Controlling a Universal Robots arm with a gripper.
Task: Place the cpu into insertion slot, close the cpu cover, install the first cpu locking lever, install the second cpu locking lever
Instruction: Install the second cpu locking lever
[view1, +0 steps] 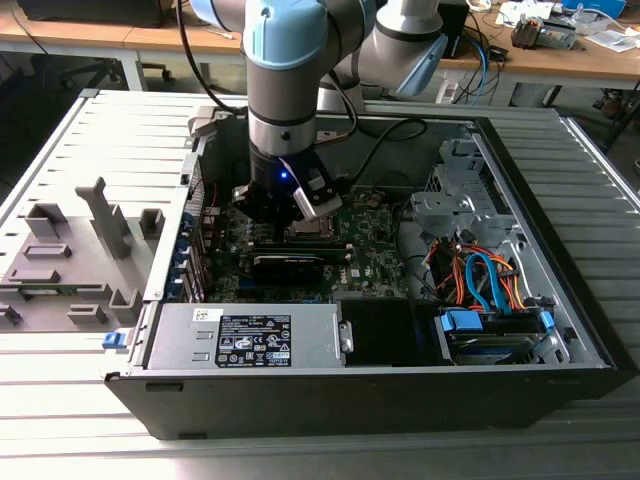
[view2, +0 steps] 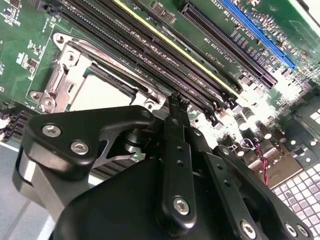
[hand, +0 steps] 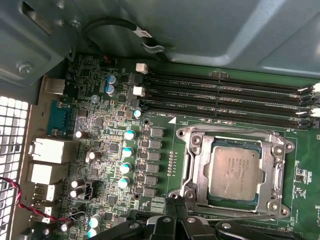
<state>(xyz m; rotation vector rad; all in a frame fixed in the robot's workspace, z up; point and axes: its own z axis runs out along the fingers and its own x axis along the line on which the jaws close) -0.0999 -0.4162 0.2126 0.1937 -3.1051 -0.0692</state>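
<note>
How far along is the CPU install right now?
Done: the silvery-grey square cpu lies in its socket, and the dull silver frame cover looks to lie flat around it. In hand: the black end effector sits at the socket's edge. Left: I cannot tell whether either locking lever is latched.

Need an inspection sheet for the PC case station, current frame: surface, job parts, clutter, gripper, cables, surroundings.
Surface: ribbed grey table carrying an open computer case.
Job's things: cpu lies in the insertion slot; cpu cover frames the chip, appears down. Locking levers: cannot tell.
Clutter: grey fixture blocks on the exterior view's left.
Gripper: gripper low over the board beside the socket, holding nothing seen.
Cables: orange and blue leads by the drive bay; black cable on the case wall.
Surroundings: wooden benches behind.
</note>
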